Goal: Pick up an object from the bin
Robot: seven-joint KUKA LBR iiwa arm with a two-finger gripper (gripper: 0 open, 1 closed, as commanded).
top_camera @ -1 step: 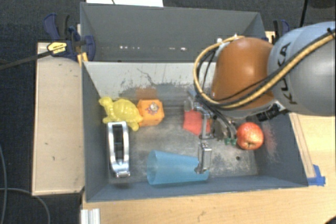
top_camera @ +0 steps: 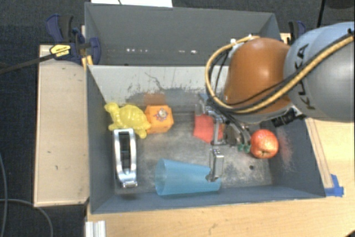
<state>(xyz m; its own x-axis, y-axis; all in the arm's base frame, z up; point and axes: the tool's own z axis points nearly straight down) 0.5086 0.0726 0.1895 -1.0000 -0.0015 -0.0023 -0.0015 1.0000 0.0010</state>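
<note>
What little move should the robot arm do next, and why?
Probably ease straight down a little. The gripper hangs over the right end of the blue cup, which lies on its side near the front wall of the bin. The red block and apple lie close beside it.

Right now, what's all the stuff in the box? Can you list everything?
bin: 1, grey, middle of the view
toy animal: 1, yellow, left side of the bin floor
orange block: 1, orange, right beside the toy animal
red block: 1, red, middle, partly behind the end effector
apple: 1, red, right side
cup: 1, light blue, lying on its side by the near wall
metal holder: 1, silver and white, left, just below the toy animal
arm: 1, grey with orange cover, from the right
end effector: 1, silver, at the cup's right end
</note>
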